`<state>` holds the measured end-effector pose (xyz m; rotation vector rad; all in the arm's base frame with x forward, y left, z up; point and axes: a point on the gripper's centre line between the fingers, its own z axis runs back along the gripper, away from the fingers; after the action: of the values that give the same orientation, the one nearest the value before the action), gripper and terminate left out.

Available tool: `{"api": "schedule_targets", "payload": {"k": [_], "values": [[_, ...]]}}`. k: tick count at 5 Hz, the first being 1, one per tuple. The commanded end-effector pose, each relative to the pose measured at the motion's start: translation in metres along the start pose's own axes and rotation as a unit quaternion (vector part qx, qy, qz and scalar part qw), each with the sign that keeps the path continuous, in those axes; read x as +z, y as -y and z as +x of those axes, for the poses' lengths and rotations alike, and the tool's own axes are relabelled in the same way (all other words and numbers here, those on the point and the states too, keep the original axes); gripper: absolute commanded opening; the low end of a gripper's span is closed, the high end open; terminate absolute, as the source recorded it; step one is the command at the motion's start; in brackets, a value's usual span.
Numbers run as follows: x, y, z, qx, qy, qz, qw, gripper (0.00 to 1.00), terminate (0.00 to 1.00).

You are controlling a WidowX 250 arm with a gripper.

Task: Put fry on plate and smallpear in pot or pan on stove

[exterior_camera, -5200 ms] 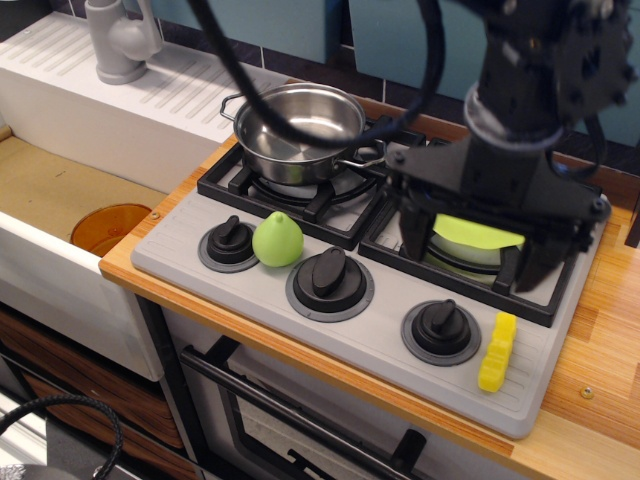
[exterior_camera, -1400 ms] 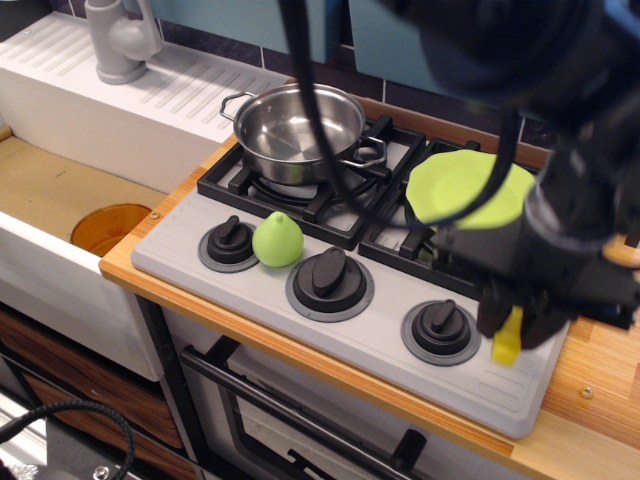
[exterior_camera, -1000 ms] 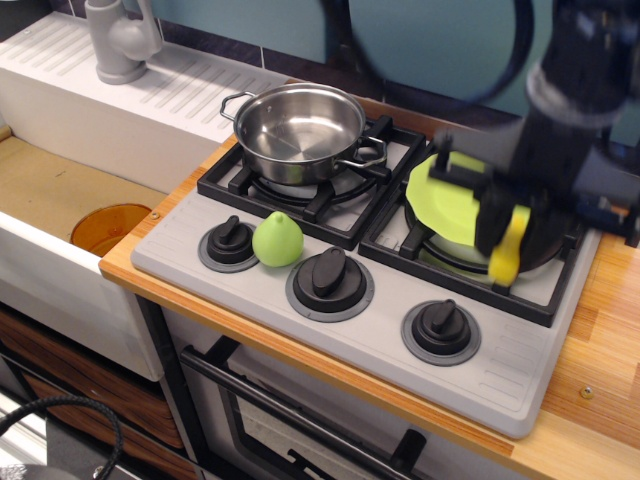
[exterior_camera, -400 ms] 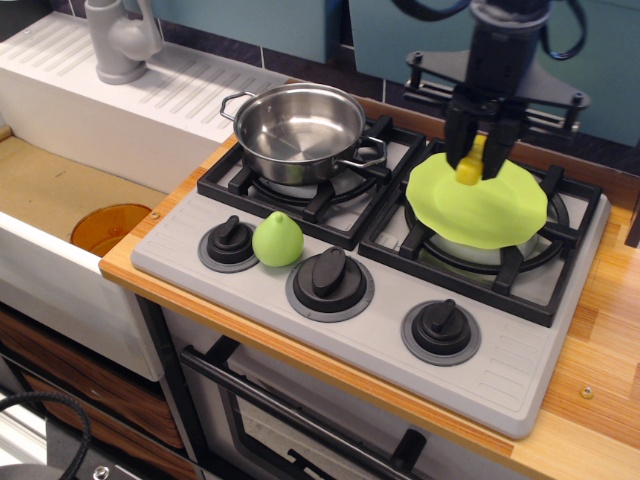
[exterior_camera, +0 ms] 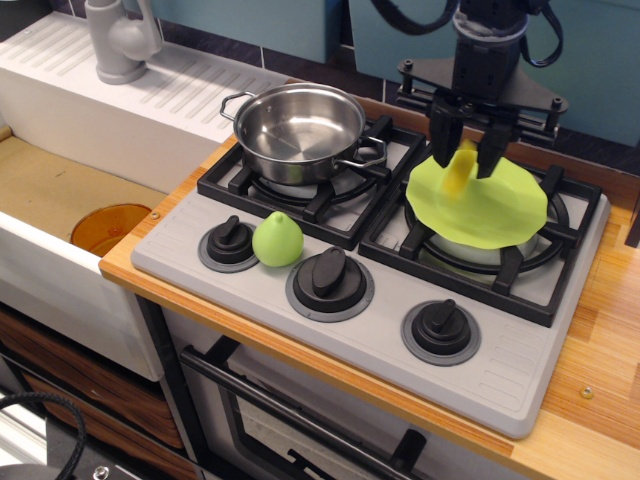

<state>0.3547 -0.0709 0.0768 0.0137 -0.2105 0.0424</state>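
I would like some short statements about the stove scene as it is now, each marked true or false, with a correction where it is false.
1. The pan is empty. True.
2. The small pear lies inside the pan. False: it sits on the stove front, between two knobs.
3. The fry is over the plate, between the fingers of the hand. True; it looks blurred, so whether it is gripped or already falling cannot be told.
4. The plate rests on the left burner. False: it is on the right burner; the pan is on the left one.
5. The fry lies beside the rightmost knob. False: it is up at the plate.
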Motion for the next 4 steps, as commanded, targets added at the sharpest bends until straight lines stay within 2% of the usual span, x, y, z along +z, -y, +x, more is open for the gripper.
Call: {"api": "schedule_targets", "payload": {"k": [1,3,4], "values": [[0.017,0.014,0.001,0.009,0.01,-0.007,0.9999,1.0,0.0],[0.042,-0.005,0.0,-0.017,-0.017,-0.006,0.9997,1.0,0.0],[0.042,-0.005,0.0,-0.017,-0.017,-0.006,0.9997,1.0,0.0]]}}
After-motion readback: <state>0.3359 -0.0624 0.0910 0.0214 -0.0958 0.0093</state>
